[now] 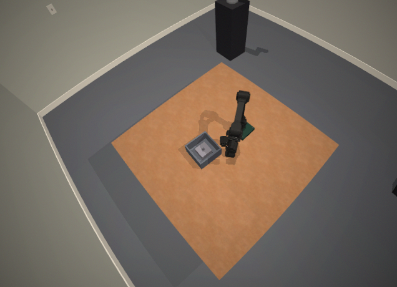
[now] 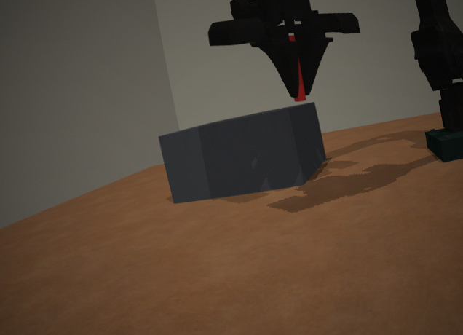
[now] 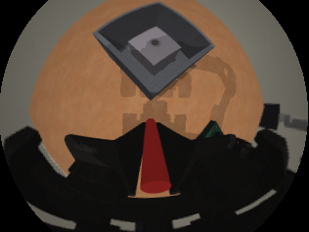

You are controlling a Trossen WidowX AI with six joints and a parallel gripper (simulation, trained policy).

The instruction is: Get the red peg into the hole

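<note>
My gripper (image 2: 301, 93) (image 3: 151, 125) is shut on the red peg (image 2: 300, 89) (image 3: 154, 162). The peg is roughly upright, its lower end just beyond the fingertips, held above the table. In the top view the arm hides the peg and fingertips; the hand is right of the box. The open grey box (image 1: 210, 160) (image 2: 247, 155) (image 3: 147, 79) stands on the table, ahead of the fingers in the wrist view. In its bottom lies a light plate (image 1: 198, 151) (image 3: 163, 50) with a dark hole (image 1: 203, 149) (image 3: 154, 42). The exterior view shows only the box's outer walls.
The arm's green base (image 1: 248, 130) (image 2: 445, 148) (image 3: 211, 130) stands on the orange-brown table top (image 1: 224, 213) (image 2: 224, 267) (image 3: 64, 97). A black pedestal (image 1: 231, 30) stands beyond the table's far corner. The box walls rise around the plate.
</note>
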